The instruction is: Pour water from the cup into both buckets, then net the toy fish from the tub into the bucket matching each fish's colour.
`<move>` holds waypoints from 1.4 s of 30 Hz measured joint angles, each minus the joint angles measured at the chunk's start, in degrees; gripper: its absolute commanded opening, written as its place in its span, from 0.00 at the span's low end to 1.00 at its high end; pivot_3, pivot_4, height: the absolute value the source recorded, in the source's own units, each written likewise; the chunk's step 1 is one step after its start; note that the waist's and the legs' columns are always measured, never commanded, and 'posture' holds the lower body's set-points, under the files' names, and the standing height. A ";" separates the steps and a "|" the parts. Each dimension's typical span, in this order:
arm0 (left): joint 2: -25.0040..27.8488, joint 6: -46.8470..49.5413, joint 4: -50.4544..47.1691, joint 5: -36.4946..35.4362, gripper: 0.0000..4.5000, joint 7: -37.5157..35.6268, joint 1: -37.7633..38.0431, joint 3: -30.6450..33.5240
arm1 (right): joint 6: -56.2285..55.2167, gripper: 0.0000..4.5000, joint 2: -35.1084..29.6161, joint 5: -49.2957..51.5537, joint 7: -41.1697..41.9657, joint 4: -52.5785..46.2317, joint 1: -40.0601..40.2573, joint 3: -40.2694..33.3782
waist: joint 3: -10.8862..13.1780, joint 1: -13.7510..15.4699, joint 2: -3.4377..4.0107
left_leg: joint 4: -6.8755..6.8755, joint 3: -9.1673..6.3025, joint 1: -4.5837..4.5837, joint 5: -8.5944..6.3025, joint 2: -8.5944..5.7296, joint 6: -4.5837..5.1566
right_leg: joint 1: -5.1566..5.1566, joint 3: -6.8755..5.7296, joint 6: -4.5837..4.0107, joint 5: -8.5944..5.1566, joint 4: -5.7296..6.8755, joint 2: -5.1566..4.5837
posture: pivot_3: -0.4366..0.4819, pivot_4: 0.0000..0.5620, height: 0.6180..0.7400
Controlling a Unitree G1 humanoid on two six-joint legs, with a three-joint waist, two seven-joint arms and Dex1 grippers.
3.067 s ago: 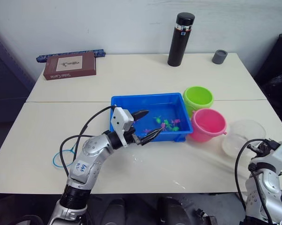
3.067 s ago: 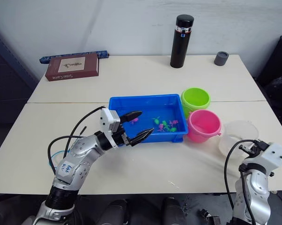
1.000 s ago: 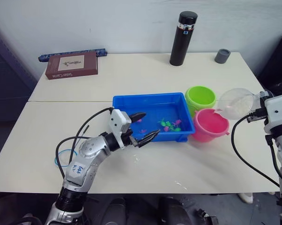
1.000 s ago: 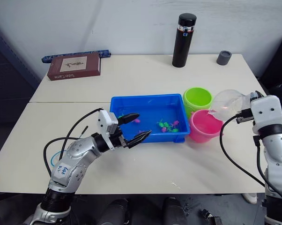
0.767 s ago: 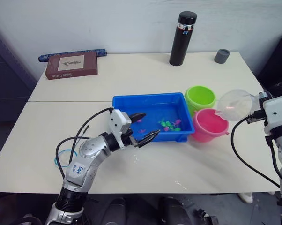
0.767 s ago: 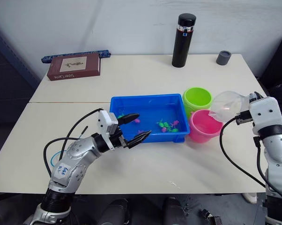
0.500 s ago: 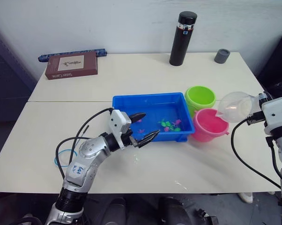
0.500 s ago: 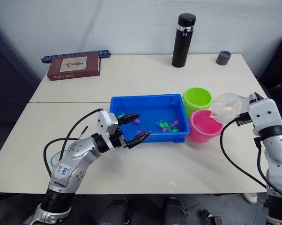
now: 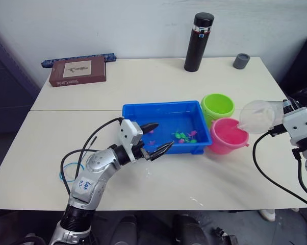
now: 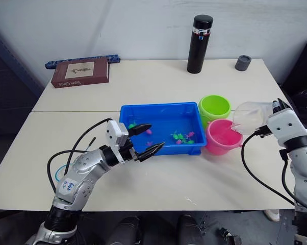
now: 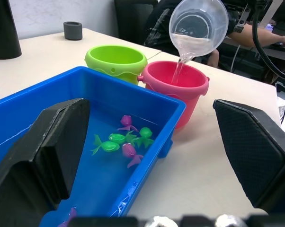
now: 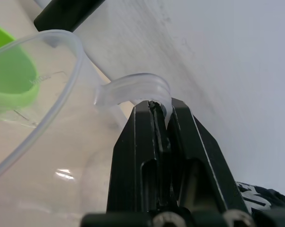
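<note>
Right gripper [image 12: 159,111] clamped on handle of cup [image 9: 255,116], tipped above pink bucket [image 9: 227,136]. Left wrist view alone shows water stream [image 11: 179,71] falling into it. Green bucket [image 9: 217,106] just beyond. Left gripper [image 9: 154,138] spread apart over tub [image 9: 161,109] near-left corner; toy fish [image 11: 126,142] clustered inside.

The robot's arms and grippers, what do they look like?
Both arms are silver-grey metal with black joints and loose black cables looping alongside. The left arm carries blue handwritten marks on its shell. A white block sits at each wrist. The left gripper and right gripper each have two black fingers.
</note>
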 measured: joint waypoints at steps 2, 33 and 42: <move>0.00 0.00 -0.16 0.00 1.00 0.18 0.05 0.00 | -0.96 0.01 -0.02 -0.47 0.00 0.60 -0.12 0.00 | 0.00 0.01 0.00 | 0.01 0.01 0.00 0.00 0.00 0.00 | 0.00 0.01 0.00 0.00 0.00 0.00 | 0.48 0.27 1.00; -0.15 -0.06 -1.46 0.07 1.00 0.55 0.80 -0.04 | -5.43 0.01 -1.49 -2.91 -0.72 3.42 -1.11 1.83 | 0.00 -0.04 0.00 | 0.17 0.25 0.05 0.00 -0.02 0.04 | 0.00 0.34 0.16 0.11 0.03 0.00 | 0.48 0.27 1.00; -0.37 -0.20 -1.46 0.09 1.00 0.62 0.80 -0.04 | -5.00 0.01 -1.47 -2.08 -0.35 3.52 -2.21 2.01 | 0.00 -0.03 0.00 | 0.22 0.41 0.08 -0.01 -0.04 0.07 | 0.00 0.52 0.25 0.16 0.00 0.00 | 0.48 0.27 1.00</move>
